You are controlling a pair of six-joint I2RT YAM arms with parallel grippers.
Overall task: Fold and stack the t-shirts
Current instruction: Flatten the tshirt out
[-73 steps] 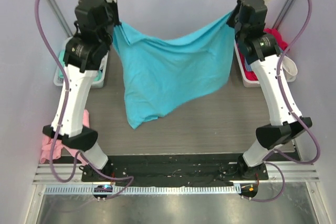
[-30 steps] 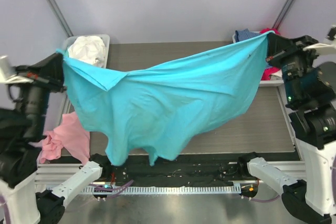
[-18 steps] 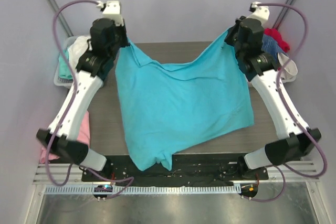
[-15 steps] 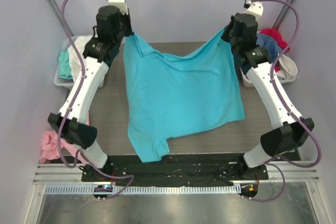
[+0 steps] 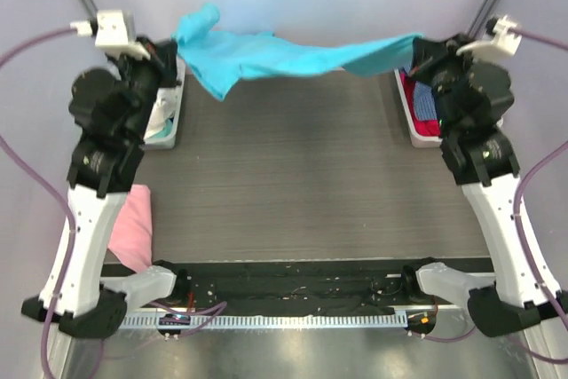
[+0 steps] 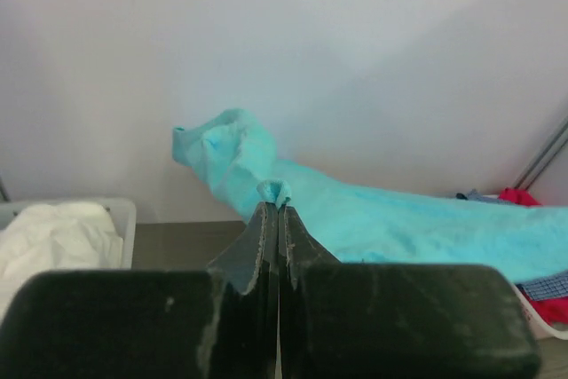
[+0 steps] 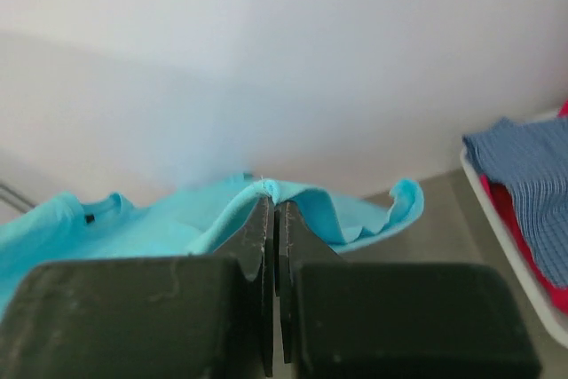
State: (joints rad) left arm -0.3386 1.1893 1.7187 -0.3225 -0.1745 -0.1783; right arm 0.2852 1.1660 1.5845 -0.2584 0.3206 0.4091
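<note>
The bright turquoise cloth t-shirt (image 5: 293, 53) hangs in the air above the far edge of the dark wood-grain table (image 5: 293, 175), stretched like a band between the two arms. The left fingers (image 6: 259, 250) are closed on a small fold of its edge, and a loose bunch of the shirt rises just beyond them. The right fingers (image 7: 259, 246) are pressed together on another fold of the same shirt. On the left, a pale grey plastic tray (image 6: 115, 205) holds a white garment (image 6: 53, 237), and a pink cloth (image 5: 135, 224) lies at the table's left edge. The right tray (image 5: 402, 104) holds a red cloth (image 5: 426, 126) and a blue checked cloth (image 7: 524, 166).
</note>
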